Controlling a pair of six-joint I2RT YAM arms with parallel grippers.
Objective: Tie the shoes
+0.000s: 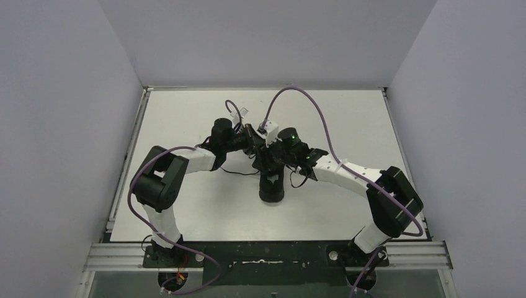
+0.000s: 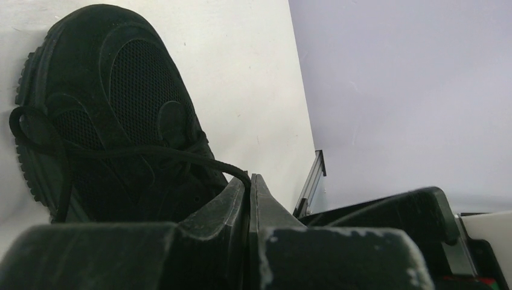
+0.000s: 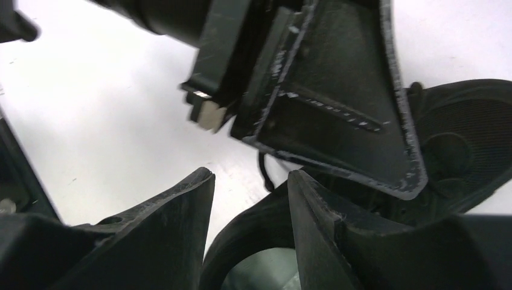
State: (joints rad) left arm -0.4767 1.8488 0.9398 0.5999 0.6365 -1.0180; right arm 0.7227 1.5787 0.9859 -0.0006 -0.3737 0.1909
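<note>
**Left wrist view: lace pinched tight, right gripper poised open beside it**

I am watching the left gripper (image 2: 249,177) pressing its fingers together on a thin black lace (image 2: 151,152). The lace is running slack from a loop at the side of the sole, across the shoe (image 1: 271,188), up to the fingertips. My reading is that the gripper is holding the strand lifted off the upper so the other arm can get at it.

The shoe is lying flat near the middle of the white table (image 1: 347,205), between the two arms. Both wrists are leaning in over its laced part.

The right gripper (image 3: 250,180) is hanging just above the shoe's opening with its jaws apart and nothing between them. A short bit of lace is showing just beyond its tips, under the left gripper's finger. I judge it is sitting there to take that strand.

Counting what I am seeing:
- One shoe, not a pair.
- Two grippers, one clamped and one spread.
- One slack strand, running on into a loop (image 2: 18,124) drooping over the side of the sole.
- Two purple cables (image 1: 322,121) arching over the arms.

I cannot tell whether any knot is formed yet.
</note>
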